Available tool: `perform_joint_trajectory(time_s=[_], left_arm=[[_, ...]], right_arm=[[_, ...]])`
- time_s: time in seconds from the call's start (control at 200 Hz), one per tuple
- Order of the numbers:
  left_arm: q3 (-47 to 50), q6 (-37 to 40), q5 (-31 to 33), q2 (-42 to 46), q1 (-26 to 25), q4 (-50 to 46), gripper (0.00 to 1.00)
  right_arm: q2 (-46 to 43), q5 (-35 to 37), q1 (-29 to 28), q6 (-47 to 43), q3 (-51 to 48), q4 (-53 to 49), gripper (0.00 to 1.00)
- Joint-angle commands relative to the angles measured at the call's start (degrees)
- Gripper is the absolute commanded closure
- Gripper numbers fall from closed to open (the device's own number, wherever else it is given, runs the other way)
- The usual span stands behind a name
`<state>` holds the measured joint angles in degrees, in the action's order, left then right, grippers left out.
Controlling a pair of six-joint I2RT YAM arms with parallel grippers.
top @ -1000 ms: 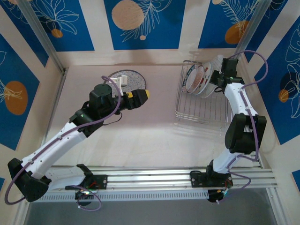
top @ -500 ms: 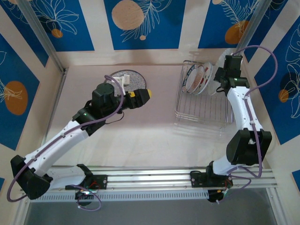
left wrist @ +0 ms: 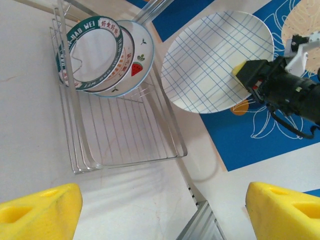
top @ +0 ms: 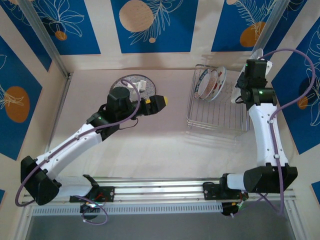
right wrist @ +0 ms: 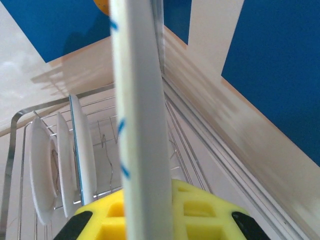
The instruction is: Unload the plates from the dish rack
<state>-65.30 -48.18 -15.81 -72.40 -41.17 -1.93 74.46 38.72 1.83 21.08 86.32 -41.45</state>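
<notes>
My right fingers [left wrist: 246, 74] pinch a white round plate with thin blue crossed lines [left wrist: 210, 60] by its rim only. The plate hangs upright between them, lifted out and held beside the silver wire dish rack [left wrist: 181, 145].

I think the main danger is this small grip. The plate is wide and the pads hold only its edge, so a fast turn of the wrist can make it swing or slide out. The blue wall is close behind the fingers, and the rack's raised side is just below them, so a careless move can knock the plate on either.

Three plates stand in the rack, to the side of the right fingers. One has a green rim with white letters [left wrist: 92, 50], and one is white with a watermelon mark [left wrist: 137, 70].

My left fingers [top: 159, 104] are spread wide and hold nothing. A grey speckled plate [top: 131, 81] lies flat on the counter [top: 165, 145] just behind them.
</notes>
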Motion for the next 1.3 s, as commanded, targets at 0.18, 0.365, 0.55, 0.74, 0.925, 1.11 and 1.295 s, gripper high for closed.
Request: perform_joint_trajectory(time_s=[0.18,0.365,0.55,0.74,0.925,1.11,1.295], left_arm=[[-0.5,-6.8,-4.0,-3.2,-0.3,8.0,0.15],[0.0,-10.9,-5.4,-6.3,-0.9,11.4,0.15],[0.6,-17.3,-7.5,-10.6,-2.2,17.3,0.14],[-1.0,-23.3,-10.1,-16.9,-4.6,24.0,0.14],[-2.9,-29.5,-11.3,-23.3,-7.2,31.6,0.17],[-3.6,-33.5,-10.7,-26.6,-8.9,35.3,0.18],[-4.1,-38.8,-10.6,-29.6,-9.1,42.5,0.22]], right_arm=[[-6.6,4.8,-4.6,8.4,7.1,-12.2,1.00],[-9.7,3.1,-6.4,11.9,10.5,-20.3,1.00],[-11.9,-0.3,-6.8,14.9,13.8,-26.1,1.00],[-13.8,-5.9,-6.7,17.8,15.3,-28.9,1.00],[-14.9,-13.8,-6.4,20.3,15.1,-28.5,1.00],[-17.0,-23.2,-6.0,21.5,11.2,-23.5,1.00],[-17.6,-34.3,-4.0,21.9,7.8,-19.3,1.00]])
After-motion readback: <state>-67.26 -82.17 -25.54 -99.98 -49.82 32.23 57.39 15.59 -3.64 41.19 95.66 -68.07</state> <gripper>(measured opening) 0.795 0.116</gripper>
